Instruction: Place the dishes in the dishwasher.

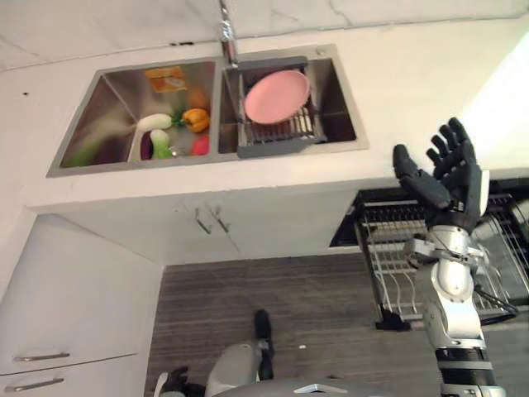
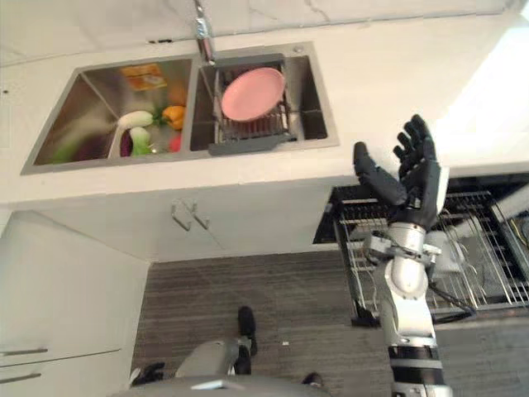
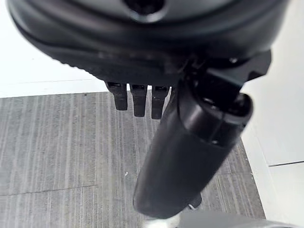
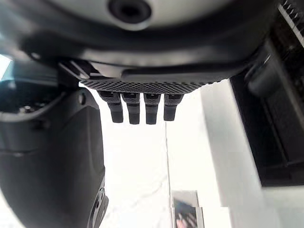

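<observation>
A pink plate (image 1: 276,96) lies in a grey drying rack (image 1: 277,136) set in the sink's right basin. My right hand (image 1: 446,178) is raised open and empty, over the counter's front edge and above the pulled-out dishwasher rack (image 1: 397,248), well to the right of the plate. In the right wrist view its fingers (image 4: 140,107) stay straight with nothing between them and the thumb. My left hand (image 3: 190,156) hangs low over the floor, fingers straight and holding nothing.
The sink's left basin (image 1: 107,124) holds toy vegetables and has a flat orange label on its back wall. A faucet (image 1: 226,37) stands behind the sink. White cabinet doors (image 1: 207,219) sit below the counter, drawers at the lower left. The wire dishwasher rack juts out over the wood floor (image 1: 273,306).
</observation>
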Available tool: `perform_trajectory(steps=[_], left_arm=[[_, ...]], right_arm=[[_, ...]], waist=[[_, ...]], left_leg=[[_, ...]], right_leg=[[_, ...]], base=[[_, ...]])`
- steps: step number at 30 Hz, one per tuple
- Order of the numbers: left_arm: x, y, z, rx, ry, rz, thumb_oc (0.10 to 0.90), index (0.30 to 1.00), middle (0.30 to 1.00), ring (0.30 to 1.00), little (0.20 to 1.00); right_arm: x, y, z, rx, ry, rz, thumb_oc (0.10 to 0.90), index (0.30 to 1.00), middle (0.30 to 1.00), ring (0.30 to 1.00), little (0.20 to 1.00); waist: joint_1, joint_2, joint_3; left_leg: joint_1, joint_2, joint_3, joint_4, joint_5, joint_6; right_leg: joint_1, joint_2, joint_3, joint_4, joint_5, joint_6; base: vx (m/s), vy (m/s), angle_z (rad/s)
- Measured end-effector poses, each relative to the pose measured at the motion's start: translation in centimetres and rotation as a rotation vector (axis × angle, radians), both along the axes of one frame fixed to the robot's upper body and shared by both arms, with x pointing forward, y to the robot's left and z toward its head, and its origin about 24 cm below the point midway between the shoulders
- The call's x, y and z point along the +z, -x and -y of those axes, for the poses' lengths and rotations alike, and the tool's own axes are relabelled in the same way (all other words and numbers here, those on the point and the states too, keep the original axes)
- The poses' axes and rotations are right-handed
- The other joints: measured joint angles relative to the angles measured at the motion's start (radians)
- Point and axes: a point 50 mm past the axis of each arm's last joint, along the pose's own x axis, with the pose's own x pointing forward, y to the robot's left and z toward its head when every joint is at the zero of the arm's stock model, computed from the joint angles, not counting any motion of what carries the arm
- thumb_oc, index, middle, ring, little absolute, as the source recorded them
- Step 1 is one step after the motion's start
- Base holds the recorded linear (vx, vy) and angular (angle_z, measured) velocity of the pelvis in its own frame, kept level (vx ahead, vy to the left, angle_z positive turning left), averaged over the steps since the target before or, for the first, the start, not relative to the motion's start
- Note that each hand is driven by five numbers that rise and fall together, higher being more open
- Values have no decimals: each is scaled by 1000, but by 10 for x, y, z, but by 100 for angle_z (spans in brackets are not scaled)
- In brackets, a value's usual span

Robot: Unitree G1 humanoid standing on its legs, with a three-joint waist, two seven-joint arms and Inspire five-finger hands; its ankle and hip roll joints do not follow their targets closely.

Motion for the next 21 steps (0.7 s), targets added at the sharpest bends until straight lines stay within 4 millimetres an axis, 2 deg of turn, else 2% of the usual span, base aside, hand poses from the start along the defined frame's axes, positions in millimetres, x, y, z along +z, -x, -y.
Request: perform_trajectory(steps=[1, 2, 3, 4, 5, 6, 7, 8, 9, 10, 11, 12, 14, 15, 17, 19, 20, 21], left_arm=[[1, -1, -2, -4, -9, 6, 800, 900, 900, 900, 900], [2, -10, -4, -10, -13, 24, 800, 900, 900, 900, 900], [2, -10, -4, -10, -13, 24, 800, 900, 900, 900, 900], [3, -17, -4, -32, -16, 41, 800, 900, 900, 900, 900], [6, -22, -7, -60, -28, 62, 800, 900, 900, 900, 900], [8, -30, -12, -69, -40, 90, 800, 900, 900, 900, 900], [9, -36, -12, -70, -43, 96, 800, 900, 900, 900, 900], [12, -47, -15, -88, -60, 118, 800, 900, 900, 900, 900], [14, -50, -19, -90, -75, 126, 800, 900, 900, 900, 900], [15, -49, -22, -91, -83, 126, 800, 900, 900, 900, 900], [15, -47, -23, -89, -85, 122, 800, 900, 900, 900, 900], [13, -37, -24, -92, -89, 98, 800, 900, 900, 900, 900], [12, -30, -25, -126, -101, 66, 800, 900, 900, 900, 900], [11, -25, -25, -138, -101, 48, 800, 900, 900, 900, 900], [9, -18, -24, -142, -97, 20, 800, 900, 900, 900, 900], [7, -9, -22, -139, -93, 0, 800, 900, 900, 900, 900], [6, -6, -16, -134, -76, 0, 800, 900, 900, 900, 900], [5, -6, -12, -135, -68, 8, 800, 900, 900, 900, 900]], right_arm=[[0, 0, -1, 2, 21, -3, 800, 900, 900, 900, 900], [-2, 2, 1, -6, 24, -10, 800, 900, 900, 900, 900], [-2, 2, 1, -6, 24, -10, 800, 900, 900, 900, 900], [-7, 5, 3, -22, 17, -31, 800, 900, 900, 900, 900], [-7, 5, 1, -8, 23, -32, 800, 900, 900, 900, 900], [-5, 4, -2, 8, 48, -29, 800, 900, 900, 900, 900], [-6, 4, -3, 11, 65, -31, 800, 900, 900, 900, 900], [-10, 8, -3, 7, 90, -53, 800, 900, 900, 900, 900], [-12, 11, -4, 8, 97, -59, 800, 900, 900, 900, 900], [-12, 13, -5, 8, 86, -57, 800, 900, 900, 900, 900], [-12, 14, -6, 8, 81, -56, 800, 900, 900, 900, 900], [-14, 15, -5, -2, 70, -58, 800, 900, 900, 900, 900], [-14, 16, -4, -12, 66, -56, 800, 900, 900, 900, 900], [-15, 16, -4, -13, 66, -59, 800, 900, 900, 900, 900], [-17, 17, -3, -18, 65, -67, 800, 900, 900, 900, 900], [-19, 17, -3, -25, 62, -75, 800, 900, 900, 900, 900], [-20, 16, -1, -34, 62, -84, 800, 900, 900, 900, 900], [-21, 16, -1, -40, 59, -85, 800, 900, 900, 900, 900]], waist=[[-4, 1, -2], [-14, -1, -2], [-14, -1, -2], [-29, 8, -10], [-20, 2, -13], [-26, -5, -13], [-46, -1, -14], [-82, 15, -6], [-105, 20, -1], [-109, 19, 0], [-117, 17, -2], [-132, 19, -17], [-147, 14, -33], [-149, 10, -35], [-159, 6, -39], [-158, -2, -41], [-145, 16, -41], [-143, 15, -40]], left_leg=[[14, -10, -27, -17, 11, 30], [23, -27, -76, -16, -5, 40], [23, -27, -76, -16, -5, 40], [48, -23, -125, -24, -7, 53], [57, -21, -126, -24, -17, 50], [66, -30, -155, -15, -41, 62], [80, -32, -183, -16, -44, 71], [121, -17, -239, -25, -49, 66], [142, -7, -266, -25, -60, 51], [160, -4, -267, -26, -65, 49], [179, -5, -267, -26, -75, 54], [205, -8, -277, -26, -100, 49], [215, -10, -287, -26, -117, 44], [222, -10, -290, -25, -124, 43], [248, -6, -296, -25, -140, 21], [276, -6, -295, -25, -159, -6], [299, 17, -282, -17, -169, -27], [295, 20, -273, 17, -175, -37]], right_leg=[[-11, -15, -5, 57, 0, -13], [-16, -28, -6, 146, 4, -10], [-16, -28, -6, 146, 4, -10], [-52, -66, 11, 280, -21, -17], [-83, -83, 45, 320, -21, -14], [-144, -91, 131, 429, 16, 0], [-191, -114, 174, 564, 36, -7], [-283, -42, 346, 673, -54, 26], [-324, 27, 432, 647, -99, 26], [-368, 52, 449, 610, -110, 5], [-398, 59, 420, 564, -102, 0], [-445, 54, 365, 458, -80, -25], [-472, 44, 337, 297, -1, -15], [-475, 40, 336, 262, 36, -17], [-456, 40, 378, 163, 115, -15], [-414, 38, 393, 105, 222, -35], [-371, 71, 394, 61, 280, -70], [-343, 79, 396, 27, 282, -75]], base=[[170, 169, 83], [169, 166, 66], [114, 145, 96], [161, 192, 58], [227, 251, 68], [184, 133, 41], [266, 97, 87], [204, 35, 108], [180, -15, 93], [92, -71, 48], [194, -121, 28], [153, -94, 22], [156, -66, 18], [160, -65, 7], [102, -57, 7], [100, -88, -3], [107, -84, -18], [135, -125, -26]])
